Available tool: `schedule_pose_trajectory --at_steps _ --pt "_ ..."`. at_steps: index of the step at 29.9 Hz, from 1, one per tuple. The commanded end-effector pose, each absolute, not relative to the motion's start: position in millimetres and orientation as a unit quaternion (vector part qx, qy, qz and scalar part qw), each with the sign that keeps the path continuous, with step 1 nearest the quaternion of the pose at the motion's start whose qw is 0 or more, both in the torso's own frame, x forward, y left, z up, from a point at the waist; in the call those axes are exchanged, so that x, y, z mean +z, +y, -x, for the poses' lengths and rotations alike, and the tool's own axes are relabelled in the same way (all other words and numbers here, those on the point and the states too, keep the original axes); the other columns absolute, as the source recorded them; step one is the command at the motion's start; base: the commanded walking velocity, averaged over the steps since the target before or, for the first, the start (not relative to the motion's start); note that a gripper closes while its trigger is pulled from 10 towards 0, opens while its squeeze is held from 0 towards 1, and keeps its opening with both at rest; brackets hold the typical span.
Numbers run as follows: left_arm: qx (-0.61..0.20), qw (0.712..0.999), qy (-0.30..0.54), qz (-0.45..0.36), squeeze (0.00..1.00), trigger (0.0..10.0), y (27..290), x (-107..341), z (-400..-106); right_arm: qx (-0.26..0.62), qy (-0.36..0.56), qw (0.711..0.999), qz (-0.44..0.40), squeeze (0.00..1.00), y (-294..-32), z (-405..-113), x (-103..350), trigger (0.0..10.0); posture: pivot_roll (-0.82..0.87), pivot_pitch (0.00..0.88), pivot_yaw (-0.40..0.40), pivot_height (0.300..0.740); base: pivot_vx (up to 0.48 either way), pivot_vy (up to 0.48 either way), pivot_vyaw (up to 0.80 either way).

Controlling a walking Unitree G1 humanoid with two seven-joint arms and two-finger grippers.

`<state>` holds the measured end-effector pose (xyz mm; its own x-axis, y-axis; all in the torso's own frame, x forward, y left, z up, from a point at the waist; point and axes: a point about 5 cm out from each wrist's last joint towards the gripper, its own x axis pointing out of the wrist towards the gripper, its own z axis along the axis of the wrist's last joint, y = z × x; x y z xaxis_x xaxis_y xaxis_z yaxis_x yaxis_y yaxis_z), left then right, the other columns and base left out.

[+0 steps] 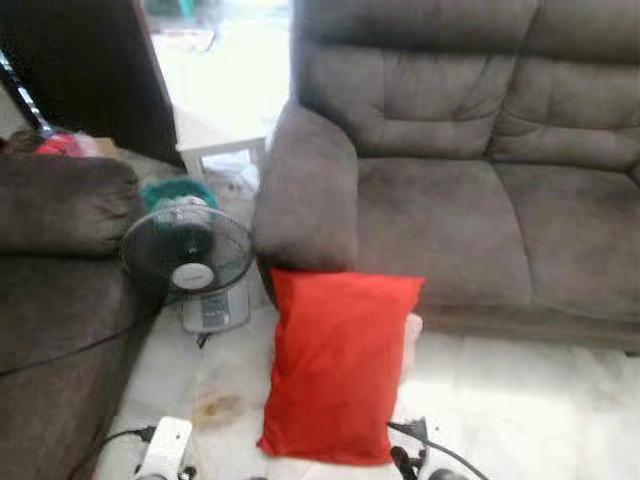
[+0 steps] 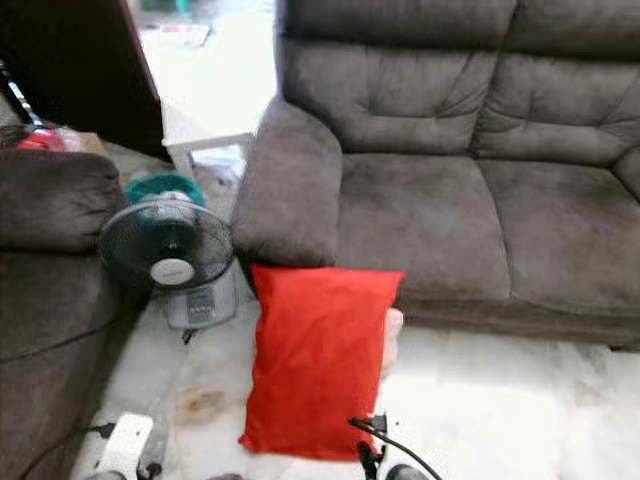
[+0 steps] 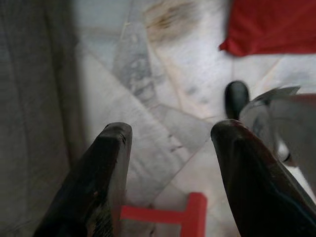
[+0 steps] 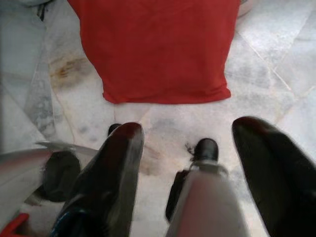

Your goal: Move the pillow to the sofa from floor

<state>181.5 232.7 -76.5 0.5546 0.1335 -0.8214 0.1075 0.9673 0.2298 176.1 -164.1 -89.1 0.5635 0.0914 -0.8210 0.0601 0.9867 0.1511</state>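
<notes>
Left claw [image 3: 170, 148] is seen spread open over the marble floor [image 3: 163, 89], nothing held; right claw [image 4: 190, 148] likewise spread open, empty, pointed toward the near end of the red pillow [image 4: 158, 47]. Pillow is laid flat on the floor, long axis running from the robot toward the sofa [image 1: 470, 190], far short edge touching the sofa base just below the armrest [image 1: 305, 190]. A small pale object [image 1: 412, 332] is partly hidden behind the pillow's right edge. A black desk fan [image 1: 187, 255] is stood just left of the pillow, beside the armrest, with a teal item [image 1: 175, 190] behind it. A second brown couch [image 1: 55, 290] is placed at far left, a cable draped over it. A red piece is seen between the left claw's fingers. No writing can be read.
</notes>
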Motion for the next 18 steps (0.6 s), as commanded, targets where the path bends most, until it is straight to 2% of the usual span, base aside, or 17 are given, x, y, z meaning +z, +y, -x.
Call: schedule_pose_trajectory --at_steps 1,3,11,18 --pt "-0.002 0.869 0.478 -0.126 0.0 10.0 226 -80 -176 -0.002 0.482 0.873 -0.079 0.0 -170 -166 -93 10.0 0.12 0.094 -0.002 0.74 0.0 0.0 0.0" --pt "0.002 0.873 0.471 -0.13 0.0 10.0 227 -80 -177 -0.002 0.482 0.873 -0.079 0.0 -170 -166 -93 10.0 0.12 0.095 -0.002 0.74 0.0 0.0 0.0" --pt "0.065 0.919 0.367 -0.131 0.0 10.0 229 -68 -187 -0.005 0.481 0.873 -0.079 0.0 -170 -165 -94 10.0 0.13 0.096 0.0 0.74 0.0 0.0 0.0" --pt "0.061 0.931 0.341 -0.117 0.0 10.0 228 -65 -189 -0.006 0.48 0.873 -0.081 0.0 -170 -166 -93 10.0 0.13 0.093 0.005 0.74 0.0 0.0 0.0"
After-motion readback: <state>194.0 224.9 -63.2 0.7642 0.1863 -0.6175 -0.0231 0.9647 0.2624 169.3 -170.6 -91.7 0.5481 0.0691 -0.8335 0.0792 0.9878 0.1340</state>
